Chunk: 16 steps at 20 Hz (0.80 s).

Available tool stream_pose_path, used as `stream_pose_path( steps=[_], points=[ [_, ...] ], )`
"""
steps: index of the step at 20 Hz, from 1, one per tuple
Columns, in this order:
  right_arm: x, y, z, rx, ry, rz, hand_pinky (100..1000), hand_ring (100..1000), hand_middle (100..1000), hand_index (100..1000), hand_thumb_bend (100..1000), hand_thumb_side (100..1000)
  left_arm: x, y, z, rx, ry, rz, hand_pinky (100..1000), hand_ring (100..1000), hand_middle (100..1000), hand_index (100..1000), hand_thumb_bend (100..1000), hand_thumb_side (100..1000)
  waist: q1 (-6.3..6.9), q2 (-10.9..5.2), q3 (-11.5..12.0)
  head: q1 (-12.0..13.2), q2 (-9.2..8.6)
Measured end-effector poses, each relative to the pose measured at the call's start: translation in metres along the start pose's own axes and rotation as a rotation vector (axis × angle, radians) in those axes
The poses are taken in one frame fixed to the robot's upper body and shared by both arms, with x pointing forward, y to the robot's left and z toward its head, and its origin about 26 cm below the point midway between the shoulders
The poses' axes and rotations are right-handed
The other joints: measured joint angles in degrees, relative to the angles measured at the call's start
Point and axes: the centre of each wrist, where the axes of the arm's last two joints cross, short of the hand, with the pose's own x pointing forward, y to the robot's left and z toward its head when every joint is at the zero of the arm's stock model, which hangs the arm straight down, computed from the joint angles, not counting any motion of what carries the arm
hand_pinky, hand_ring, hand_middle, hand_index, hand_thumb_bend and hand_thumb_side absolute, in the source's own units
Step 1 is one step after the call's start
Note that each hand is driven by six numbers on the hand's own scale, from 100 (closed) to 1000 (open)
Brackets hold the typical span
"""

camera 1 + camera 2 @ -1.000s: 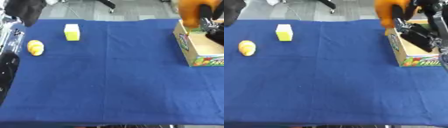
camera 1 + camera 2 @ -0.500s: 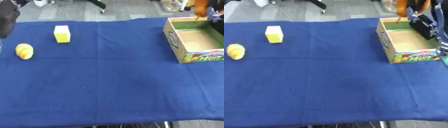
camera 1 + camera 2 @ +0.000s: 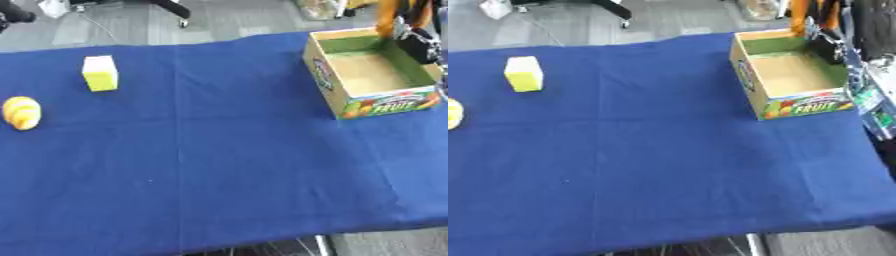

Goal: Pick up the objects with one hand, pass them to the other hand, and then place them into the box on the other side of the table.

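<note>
A yellow block (image 3: 100,73) stands on the blue table (image 3: 219,160) at the far left. Nearer the left edge lies a rounded yellow-orange object (image 3: 22,113). An open cardboard fruit box (image 3: 367,70), empty inside, sits at the far right. My right hand (image 3: 857,37) shows as black and silver parts over the box's far right corner. The hand holds an orange object up above the box's far side. A dark bit of my left hand (image 3: 12,15) shows in the upper left corner, away from both yellow things.
Grey floor and a chair base (image 3: 171,7) lie beyond the table's far edge. A green and white part of my right arm shows at the table's right edge, beside the box.
The whole picture has shifted, so the camera moved; the box now shows fully. My right hand has moved right from over the box's far left part to its far right corner.
</note>
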Motion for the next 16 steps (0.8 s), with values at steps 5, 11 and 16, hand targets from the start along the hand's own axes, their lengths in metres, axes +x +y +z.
stream_pose_path(
  steps=[5,11,16],
  points=[
    [-0.024,0.021,0.011,0.235,0.098,-0.041,653,673,100,472,227,100,-0.003,-0.003,0.004,0.01,-0.007,0.017,706,549,502,554,100,470,0.13,0.0,0.74,-0.71,0.0],
    [-0.038,0.031,0.021,0.499,0.101,-0.062,726,763,160,679,608,347,-0.003,-0.004,0.006,0.014,-0.009,0.014,709,550,503,556,100,476,0.3,-0.01,0.92,-0.31,0.0],
    [-0.04,0.029,0.021,0.522,0.095,-0.066,736,774,244,690,617,402,-0.004,-0.003,0.007,0.016,-0.008,0.01,709,551,503,556,100,481,0.3,-0.01,0.92,0.19,0.0]
  ],
)
